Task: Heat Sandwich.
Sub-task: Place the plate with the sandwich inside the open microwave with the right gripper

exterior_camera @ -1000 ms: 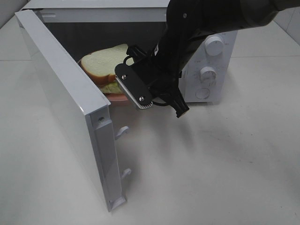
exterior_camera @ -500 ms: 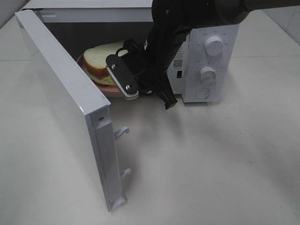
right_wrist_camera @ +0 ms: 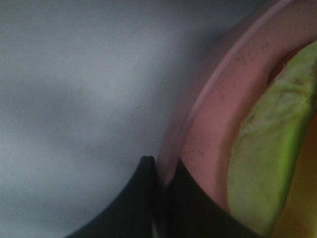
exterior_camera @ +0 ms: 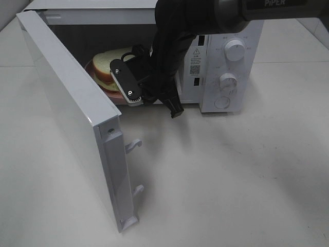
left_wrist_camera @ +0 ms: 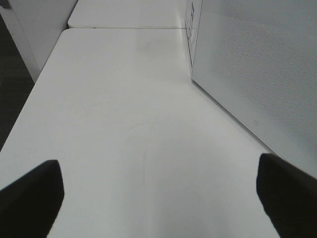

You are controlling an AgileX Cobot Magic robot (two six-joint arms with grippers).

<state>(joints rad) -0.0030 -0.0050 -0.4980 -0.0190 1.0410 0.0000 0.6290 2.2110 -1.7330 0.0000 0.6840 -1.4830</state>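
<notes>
The microwave (exterior_camera: 226, 62) stood on the white worktop (exterior_camera: 231, 180) with its door (exterior_camera: 67, 113) swung wide open on the left. The sandwich (exterior_camera: 109, 66), pale bread over green and orange filling, lay on a pink plate (exterior_camera: 118, 96) inside the cavity, close to the front opening and partly hidden behind the door edge. The right arm reached in from above, and the right fingers (right_wrist_camera: 138, 198) were clamped together on the plate's near rim, one dark tip on each side of the pink edge, with lettuce just beyond. Whether the plate rested on the cavity floor or hung just above it could not be told. The left fingers (left_wrist_camera: 29, 198) were spread wide apart and held nothing, low over bare worktop beside the microwave's perforated side wall
</notes>
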